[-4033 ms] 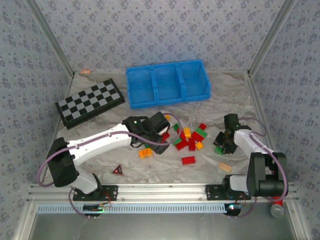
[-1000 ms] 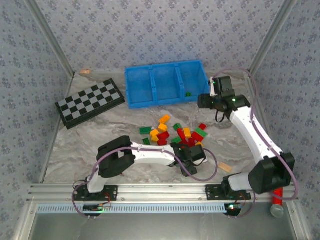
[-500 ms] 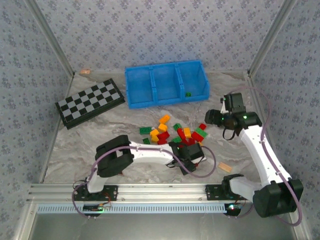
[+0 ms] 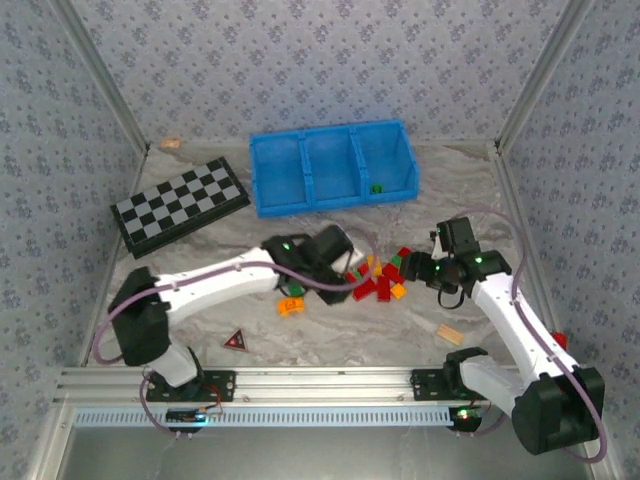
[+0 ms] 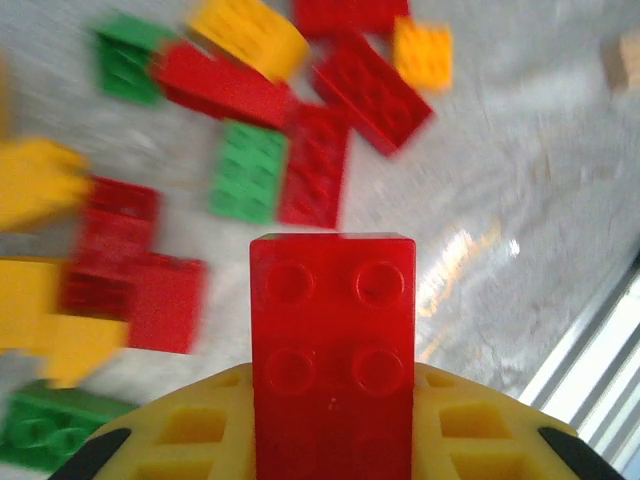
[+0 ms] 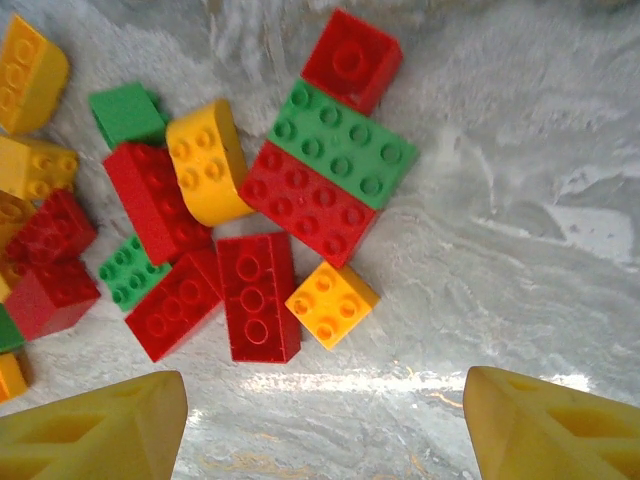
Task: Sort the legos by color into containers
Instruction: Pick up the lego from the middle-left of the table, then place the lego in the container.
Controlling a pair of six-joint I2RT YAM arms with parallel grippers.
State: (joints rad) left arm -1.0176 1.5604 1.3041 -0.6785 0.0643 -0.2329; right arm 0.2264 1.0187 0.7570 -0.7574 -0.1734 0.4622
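At centre-left of the overhead view, my left gripper point(image 4: 335, 255) has swung up from the lower middle of the frame to the left edge of the legos point(image 4: 380, 282). Its wrist view shows it clamped on a red brick point(image 5: 332, 340), lifted clear of the others. I judge that brick is bound for the blue tray point(image 4: 290, 200) at upper centre, where one green brick point(image 4: 377, 187) already lies in the right-hand compartment. Further right, my right gripper point(image 4: 425, 272) has come back down from the tray, its fingers point(image 6: 100, 425) spread wide and empty over the legos — ready, I think, for the next pick.
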